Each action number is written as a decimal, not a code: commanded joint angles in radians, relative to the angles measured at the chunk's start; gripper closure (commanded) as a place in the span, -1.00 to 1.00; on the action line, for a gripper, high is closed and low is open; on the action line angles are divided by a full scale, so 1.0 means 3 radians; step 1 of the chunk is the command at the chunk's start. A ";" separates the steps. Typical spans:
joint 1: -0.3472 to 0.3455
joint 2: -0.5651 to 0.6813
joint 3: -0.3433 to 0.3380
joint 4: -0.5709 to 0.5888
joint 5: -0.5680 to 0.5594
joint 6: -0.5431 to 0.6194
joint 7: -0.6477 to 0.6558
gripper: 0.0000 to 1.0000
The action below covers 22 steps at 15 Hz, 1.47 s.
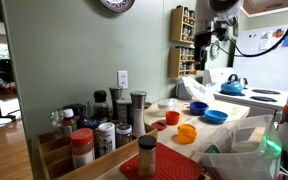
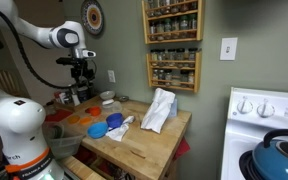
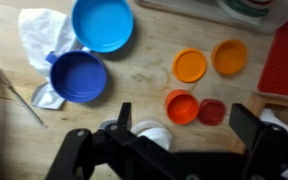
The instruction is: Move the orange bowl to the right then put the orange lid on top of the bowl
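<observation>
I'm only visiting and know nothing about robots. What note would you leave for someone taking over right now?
The hand is open and empty above the wooden table. The small shallow bright orange plastic bowl and the thin flat orange lid lie side by side, apart, near the darker red-orange cup; which is which is my best guess. Done: nothing evident. Left: shift bowl right, set lid on it.

The orange lid (image 3: 190, 66) lies beside the orange bowl (image 3: 230, 57).
</observation>
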<state>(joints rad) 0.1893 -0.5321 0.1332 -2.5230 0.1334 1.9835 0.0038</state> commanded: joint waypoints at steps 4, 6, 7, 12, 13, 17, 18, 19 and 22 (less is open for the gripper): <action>0.0561 0.0764 0.0276 0.0046 0.0678 0.0295 -0.0417 -1.00; 0.0505 0.0634 0.0321 0.0010 0.0575 0.0247 -0.0274 -1.00; 0.0520 0.0705 0.0328 0.0025 0.0594 0.0256 -0.0305 -1.00; 0.0541 0.0850 0.0344 0.0073 0.0640 0.0282 -0.0375 -1.00; 0.0564 0.0956 0.0405 0.0067 0.0606 0.0336 -0.0331 -1.00; 0.0580 0.1156 0.0643 -0.0089 0.0469 0.0990 -0.0094 -1.00; 0.0588 0.1212 0.0684 -0.0132 0.0467 0.1143 -0.0043 -1.00; 0.0594 0.1267 0.0714 -0.0165 0.0459 0.1273 -0.0014 -1.00; 0.0619 0.1462 0.0771 -0.0223 0.0409 0.1553 -0.0021 -1.00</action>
<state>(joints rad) 0.3646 -0.1426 0.3496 -2.5672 0.2909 2.3707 -0.0270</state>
